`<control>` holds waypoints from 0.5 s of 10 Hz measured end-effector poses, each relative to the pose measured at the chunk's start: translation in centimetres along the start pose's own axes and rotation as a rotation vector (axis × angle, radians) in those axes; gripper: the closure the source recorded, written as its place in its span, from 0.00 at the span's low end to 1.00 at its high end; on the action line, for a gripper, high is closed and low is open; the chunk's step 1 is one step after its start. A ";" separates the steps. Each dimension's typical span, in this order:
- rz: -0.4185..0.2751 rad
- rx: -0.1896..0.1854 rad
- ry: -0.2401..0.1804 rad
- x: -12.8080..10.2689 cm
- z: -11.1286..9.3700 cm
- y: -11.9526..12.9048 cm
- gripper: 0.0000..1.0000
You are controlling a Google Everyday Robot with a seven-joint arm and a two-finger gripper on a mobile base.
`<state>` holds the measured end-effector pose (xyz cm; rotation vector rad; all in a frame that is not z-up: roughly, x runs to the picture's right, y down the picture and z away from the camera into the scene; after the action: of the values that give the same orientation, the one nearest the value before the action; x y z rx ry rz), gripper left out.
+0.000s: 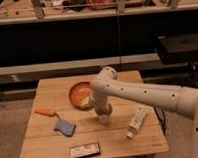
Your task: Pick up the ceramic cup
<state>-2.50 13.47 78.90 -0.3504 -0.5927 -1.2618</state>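
The small white ceramic cup point(103, 117) stands on the wooden table point(50, 141) just in front of the orange-brown bowl point(79, 93). Only its lower part shows. My white arm reaches in from the right and bends down over the cup. My gripper point(102, 109) is right at the cup's top, covering its rim.
A slim white bottle point(136, 120) lies to the right of the cup. A blue-grey scraper with an orange handle point(58, 120) lies at the left. A dark flat box point(84, 150) lies near the front edge. A dark counter and shelves stand behind the table.
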 end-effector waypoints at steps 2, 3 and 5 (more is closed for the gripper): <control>-0.001 0.001 0.002 0.1 0.0 0.0 0.27; -0.001 0.002 0.004 0.2 0.0 0.0 0.35; -0.001 0.003 0.005 0.3 0.1 -0.1 0.45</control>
<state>-2.55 13.25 79.12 -0.3446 -0.5900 -1.2622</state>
